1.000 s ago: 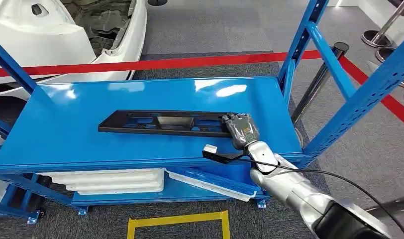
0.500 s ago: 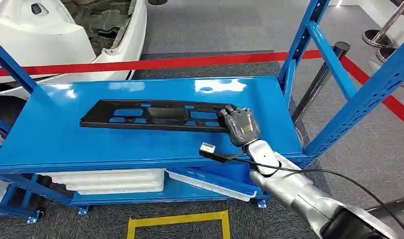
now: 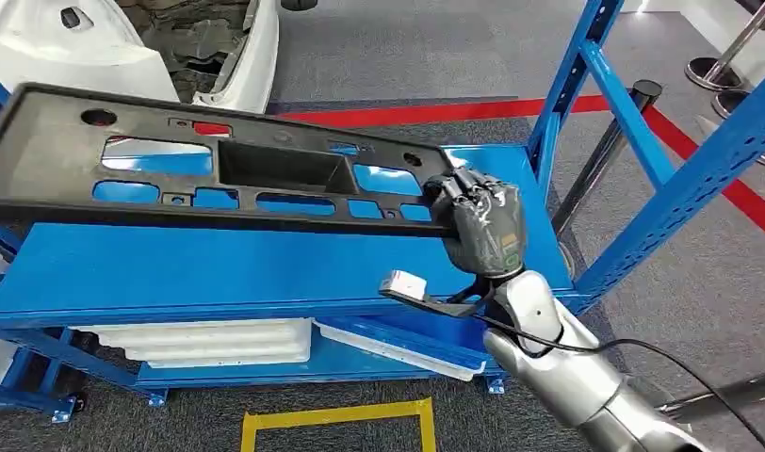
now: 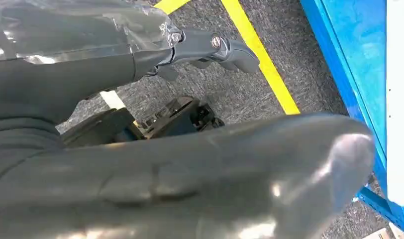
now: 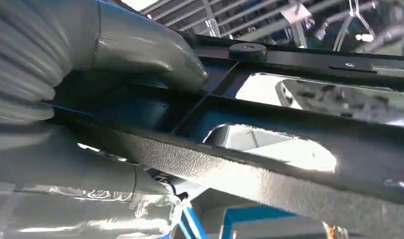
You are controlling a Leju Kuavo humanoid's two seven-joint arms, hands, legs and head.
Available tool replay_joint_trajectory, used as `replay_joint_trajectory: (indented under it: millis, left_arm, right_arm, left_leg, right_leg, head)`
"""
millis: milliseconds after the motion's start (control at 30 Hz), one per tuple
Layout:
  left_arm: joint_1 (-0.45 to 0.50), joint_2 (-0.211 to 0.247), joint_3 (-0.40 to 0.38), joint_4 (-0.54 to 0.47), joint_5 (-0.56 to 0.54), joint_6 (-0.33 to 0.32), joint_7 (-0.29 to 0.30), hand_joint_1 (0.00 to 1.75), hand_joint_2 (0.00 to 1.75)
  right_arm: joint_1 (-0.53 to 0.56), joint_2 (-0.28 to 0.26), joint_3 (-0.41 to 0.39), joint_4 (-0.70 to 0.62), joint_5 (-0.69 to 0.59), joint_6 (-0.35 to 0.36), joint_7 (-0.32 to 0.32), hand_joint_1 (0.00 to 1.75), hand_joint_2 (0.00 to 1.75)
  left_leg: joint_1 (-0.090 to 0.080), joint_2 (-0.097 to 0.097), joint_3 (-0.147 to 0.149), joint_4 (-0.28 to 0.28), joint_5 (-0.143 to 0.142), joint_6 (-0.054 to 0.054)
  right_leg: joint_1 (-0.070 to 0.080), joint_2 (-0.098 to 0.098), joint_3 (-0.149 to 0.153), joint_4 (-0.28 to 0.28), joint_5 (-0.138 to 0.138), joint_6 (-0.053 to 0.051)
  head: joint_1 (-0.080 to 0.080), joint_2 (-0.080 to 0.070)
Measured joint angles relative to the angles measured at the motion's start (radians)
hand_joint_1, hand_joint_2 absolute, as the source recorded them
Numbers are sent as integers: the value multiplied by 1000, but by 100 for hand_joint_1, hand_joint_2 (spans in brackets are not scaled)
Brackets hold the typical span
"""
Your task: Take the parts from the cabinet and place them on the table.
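One black part held clear above the blue shelf.

Fingers (image 3: 465, 188) of the right hand (image 3: 482, 226) wrap one end of the long black plastic panel (image 3: 200, 169), thumb (image 5: 140, 47) pressed on its ribbed face. From there the panel stretches away over the blue shelf (image 3: 266, 264), lifted off it and tilted. Beneath the shelf lie white parts (image 3: 209, 341). The left hand (image 4: 190, 174) grips nothing.
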Motion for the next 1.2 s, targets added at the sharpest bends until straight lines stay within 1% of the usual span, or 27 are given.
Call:
replay_joint_trajectory:
  millis: [133,200,367,467,500,633,733,900,1200]
  left_arm:
    - [9,0,0,0,17,14,-10,0,0]
    - [14,0,0,0,25,17,-19,0,0]
    - [15,-1,0,0,47,27,-36,0,0]
    - [15,-1,0,0,48,27,-36,0,0]
    - [15,-2,0,0,46,28,-36,0,175]
    - [15,-2,3,0,37,27,-39,0,175]
    - [15,-2,4,0,34,25,-44,0,175]
    - [14,-2,5,0,33,17,-48,0,175]
    - [14,-4,7,0,33,8,-51,0,175]
  right_arm:
    - [89,23,-61,-131,-29,0,-75,175,175]
    - [133,37,-82,-188,-39,0,-97,175,175]
    - [237,66,-101,-284,-51,0,-88,175,175]
    - [284,82,-101,-318,-56,0,-103,175,175]
    - [297,89,-101,-326,-64,0,-111,175,175]
    - [331,110,-101,-347,-79,0,-122,175,175]
    - [347,122,-101,-347,-74,0,-101,175,175]
    - [351,124,-101,-347,-81,0,-60,175,175]
    - [351,125,-101,-341,-80,0,-53,175,175]
  left_leg:
    - [0,0,0,0,0,0]
    - [0,0,0,0,0,0]
    - [0,0,0,-1,-1,-1]
    - [0,0,0,-1,-1,-1]
    - [0,0,0,-1,-1,-1]
    - [0,0,0,-1,-1,-1]
    - [0,0,0,-1,-1,-1]
    - [0,0,0,-1,-1,-1]
    - [0,0,0,-1,-1,-1]
  right_leg:
    - [0,0,0,0,0,0]
    - [0,0,0,0,0,0]
    - [0,0,0,-1,-1,0]
    - [0,1,-1,0,-1,0]
    - [0,1,-1,0,-1,0]
    - [0,0,-1,0,-1,-1]
    - [0,0,-1,0,-1,0]
    - [0,1,-1,0,-1,0]
    - [0,1,-1,0,-1,0]
  head:
    - [0,0]
    - [0,0]
    - [0,0]
    - [0,0]
    - [0,0]
    - [0,0]
    - [0,0]
    - [0,0]
    - [0,0]
